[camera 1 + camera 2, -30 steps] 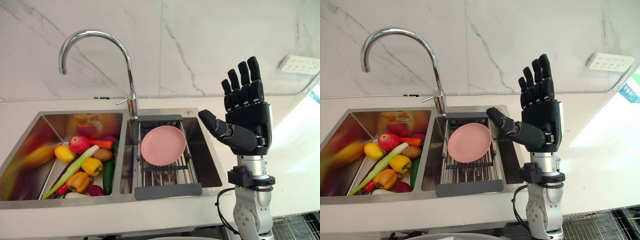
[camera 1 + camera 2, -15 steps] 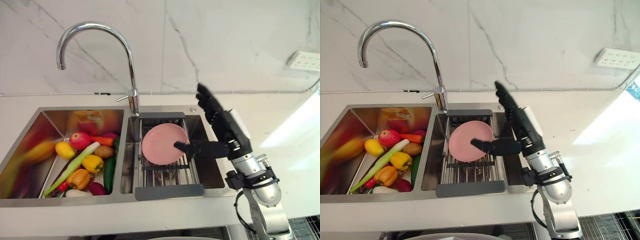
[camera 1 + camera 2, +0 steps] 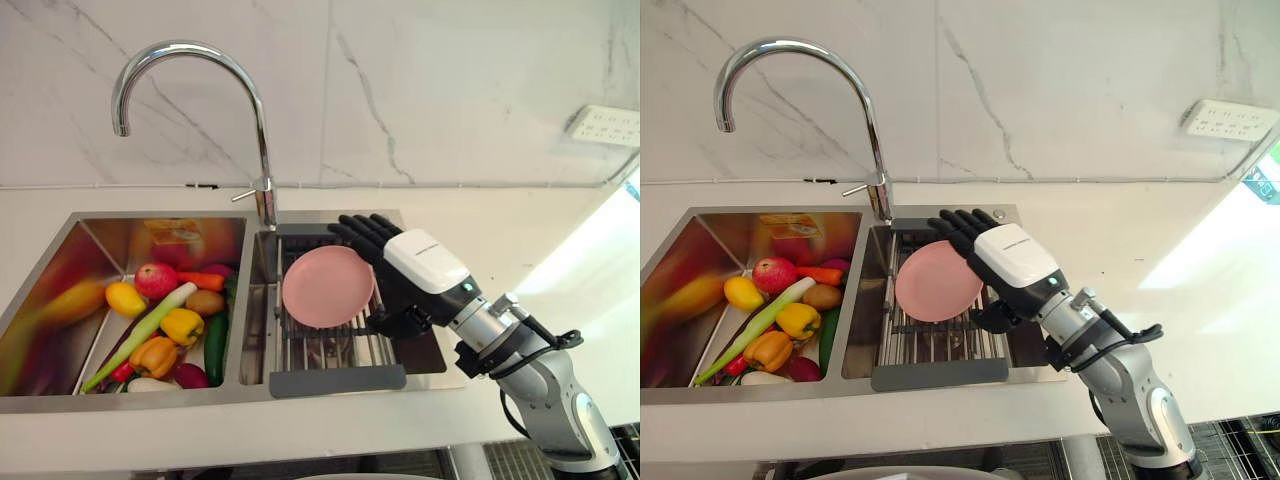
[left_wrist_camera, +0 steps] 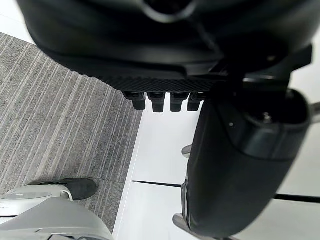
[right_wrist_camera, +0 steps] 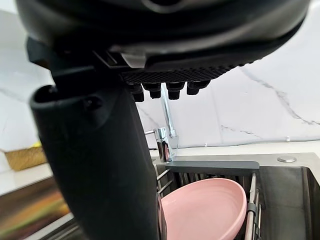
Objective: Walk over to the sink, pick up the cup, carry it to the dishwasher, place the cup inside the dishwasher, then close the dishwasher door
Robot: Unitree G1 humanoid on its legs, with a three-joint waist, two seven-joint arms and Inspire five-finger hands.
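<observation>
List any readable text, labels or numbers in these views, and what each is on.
No text here can be read.
Sticker on the back wall of the sink: too blurred to read.
Power strip on the wall: markings too small to read.
White cover on the right hand: print too small to read.

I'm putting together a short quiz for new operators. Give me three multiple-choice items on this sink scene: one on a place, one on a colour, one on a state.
1. Where is the plate?
A. on the counter
B. on the grey rack
C. among the vegetables

2. What colour is it?
A. pink
B. white
C. blue

3. The right hand is:
A. shut on the plate
B. shut on the tap
C. open

Answers:
1 B, the plate rests on the rack's bars.
2 A, it is plainly pink in both eye views.
3 C, its fingers are straight beside the plate, curled round nothing.
</observation>
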